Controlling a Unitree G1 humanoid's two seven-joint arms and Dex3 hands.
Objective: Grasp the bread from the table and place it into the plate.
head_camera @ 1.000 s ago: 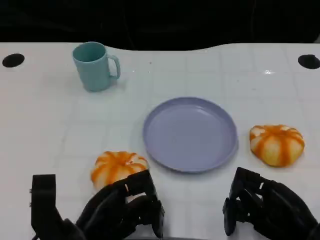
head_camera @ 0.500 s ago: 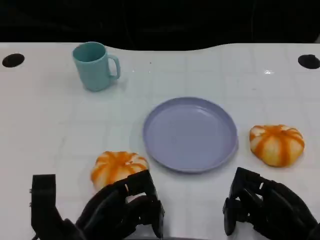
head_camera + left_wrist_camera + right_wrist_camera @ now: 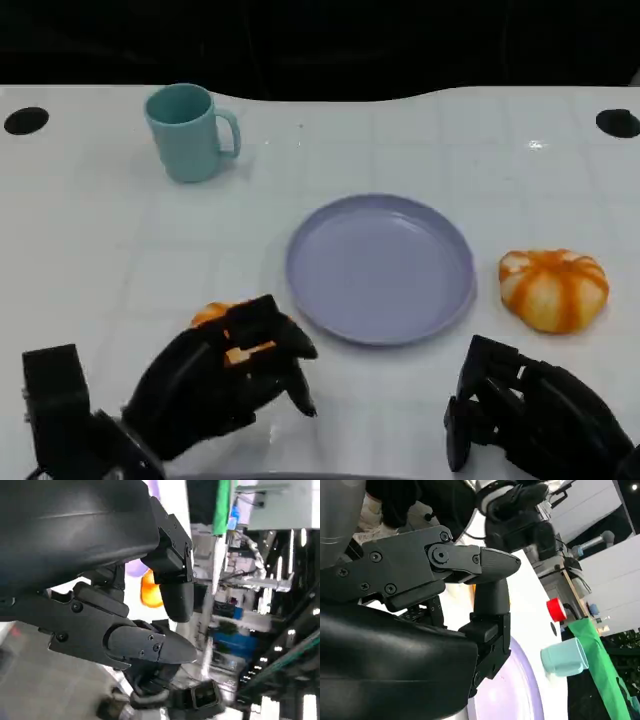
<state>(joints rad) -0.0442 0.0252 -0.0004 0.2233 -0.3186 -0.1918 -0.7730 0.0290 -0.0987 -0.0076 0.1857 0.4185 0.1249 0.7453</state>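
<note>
Head view: left hand (image 3: pixel 222 385) at lower left of frame, fingers in the air, partly hiding the near bread (image 3: pixel 232 335), which sits on the white table (image 3: pixel 420 140) just left of the plate (image 3: pixel 380 268). Only slivers of orange crust show between the fingers; the hand neither grasps nor rests on the bread. The bread is on the table, not in the plate.

Right hand (image 3: pixel 530 415) at lower right, fingers curled in, holding nothing. A second bread (image 3: pixel 554 288) lies right of the plate, apart from it and above the right hand in frame. Teal mug (image 3: pixel 187 131) stands upright at upper left, handle toward the right.
</note>
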